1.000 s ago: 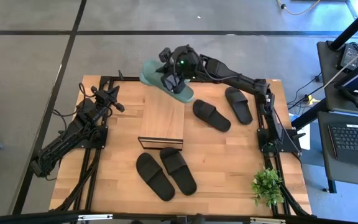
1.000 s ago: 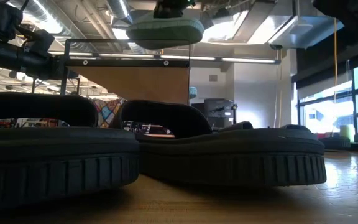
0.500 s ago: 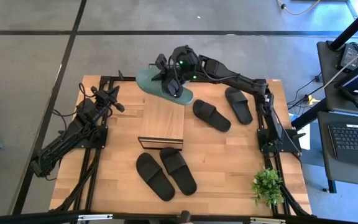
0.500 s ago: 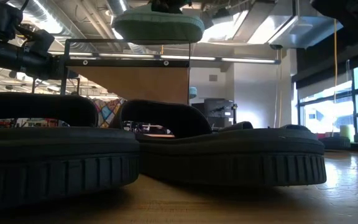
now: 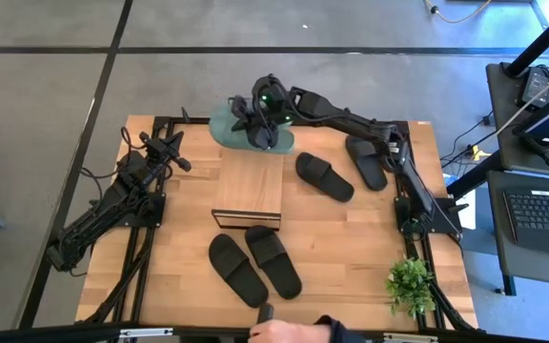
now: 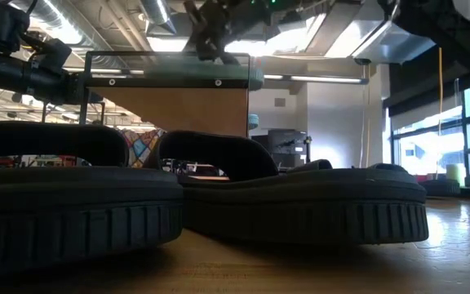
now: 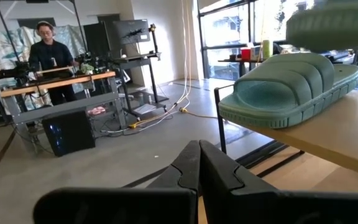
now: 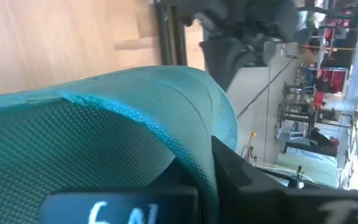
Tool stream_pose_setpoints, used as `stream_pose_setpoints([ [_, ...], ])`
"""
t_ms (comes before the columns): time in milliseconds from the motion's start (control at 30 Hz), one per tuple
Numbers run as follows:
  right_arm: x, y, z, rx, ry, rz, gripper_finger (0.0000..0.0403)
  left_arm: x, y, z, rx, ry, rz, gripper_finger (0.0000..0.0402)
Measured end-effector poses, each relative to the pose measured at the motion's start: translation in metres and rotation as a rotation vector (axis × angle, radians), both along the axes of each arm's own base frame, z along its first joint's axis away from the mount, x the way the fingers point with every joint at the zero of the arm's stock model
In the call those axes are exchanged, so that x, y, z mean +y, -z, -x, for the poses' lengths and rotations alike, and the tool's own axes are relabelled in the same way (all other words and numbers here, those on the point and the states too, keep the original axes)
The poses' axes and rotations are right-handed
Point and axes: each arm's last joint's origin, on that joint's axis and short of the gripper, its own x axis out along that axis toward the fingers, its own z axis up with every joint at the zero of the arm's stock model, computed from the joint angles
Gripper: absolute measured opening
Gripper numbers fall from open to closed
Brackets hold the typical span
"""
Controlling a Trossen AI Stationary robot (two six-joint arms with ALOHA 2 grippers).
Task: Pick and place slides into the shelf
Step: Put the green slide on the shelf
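Observation:
My right gripper is at the shelf's far end, shut on a sage green slide. In the left wrist view that slide hangs just above the second green slide, which lies sole down on the far end of the shelf's wood top, one end overhanging. The shelf stands mid-table. Two black slides lie near its near end and two more to its right. My left gripper waits shut over the table's left side. My right gripper holds the green slide from above, tilted well off straight down, somewhere about its middle; the gripper's body hides the exact spot in the high view. In the right wrist view the slide's textured green surface lies against one finger. The slide is lifted, roughly level.
A potted plant stands at the table's near right corner. A person's hand reaches in at the near edge. The nearest black slides fill the low view. Bare wood shows left of the shelf. A person stands at a desk in the room.
My right gripper has moved down and toward the table's left at the shelf's far end, carrying the green slide from well above the shelf to about the height of its top. A person's hand has come in at the near edge.

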Motion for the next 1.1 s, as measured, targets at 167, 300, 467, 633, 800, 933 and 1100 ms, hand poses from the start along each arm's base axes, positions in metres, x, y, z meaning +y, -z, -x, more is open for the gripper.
stream_pose_setpoints([
  [167, -0.002, 0.016, -0.007, 0.034, -0.017, 0.008, 0.0012, 0.000, 0.000, 0.000, 0.001, 0.000, 0.001, 0.0000],
  [300, -0.005, 0.024, -0.009, 0.052, -0.022, 0.011, 0.0012, 0.000, 0.000, 0.000, 0.002, -0.003, 0.000, 0.0000],
  [467, -0.006, 0.030, -0.011, 0.071, -0.024, 0.011, 0.0012, 0.000, 0.000, 0.000, 0.094, -0.006, -0.050, 0.0000],
  [633, -0.008, 0.039, -0.013, 0.102, -0.023, 0.000, 0.0012, 0.000, 0.000, 0.000, 0.166, -0.008, -0.091, 0.0000],
  [800, -0.009, 0.049, -0.016, 0.124, -0.023, -0.007, 0.0012, 0.000, 0.000, 0.000, 0.167, -0.008, -0.091, 0.0000],
  [933, -0.011, 0.051, -0.017, 0.118, -0.022, -0.004, 0.0012, 0.000, 0.000, 0.000, 0.167, -0.008, -0.091, 0.0000],
  [1100, -0.015, 0.054, -0.018, 0.111, -0.025, -0.004, 0.0012, 0.000, 0.000, 0.000, 0.168, -0.008, -0.091, 0.0000],
])
